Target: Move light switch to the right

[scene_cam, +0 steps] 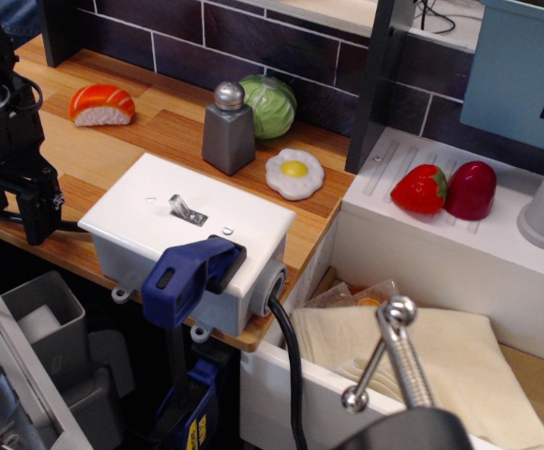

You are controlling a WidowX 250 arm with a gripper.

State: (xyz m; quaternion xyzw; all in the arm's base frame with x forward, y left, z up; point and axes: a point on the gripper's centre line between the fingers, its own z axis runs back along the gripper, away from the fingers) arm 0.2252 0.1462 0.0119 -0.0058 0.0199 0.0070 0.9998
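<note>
The light switch (pixel 182 207) is a small silver toggle lever on a little metal plate, set in the top of a white plastic box (pixel 141 230) on the wooden counter. The lever leans toward the upper left. My gripper (pixel 11 204) is black and hangs at the far left edge, its fingers pointing down. It is to the left of the box and apart from it, well away from the lever. The jaws stand apart with a black cable on the counter showing between them, and they hold nothing.
A blue clamp (pixel 192 275) grips the box's front edge, and a black cable (pixel 289 366) leaves its right side. Behind it are a grey salt shaker (pixel 227 131), sushi (pixel 103 105), cabbage (pixel 272 105) and a fried egg (pixel 294 173). A sink (pixel 441 272) with a cloth and a silver faucet (pixel 396 352) lies right.
</note>
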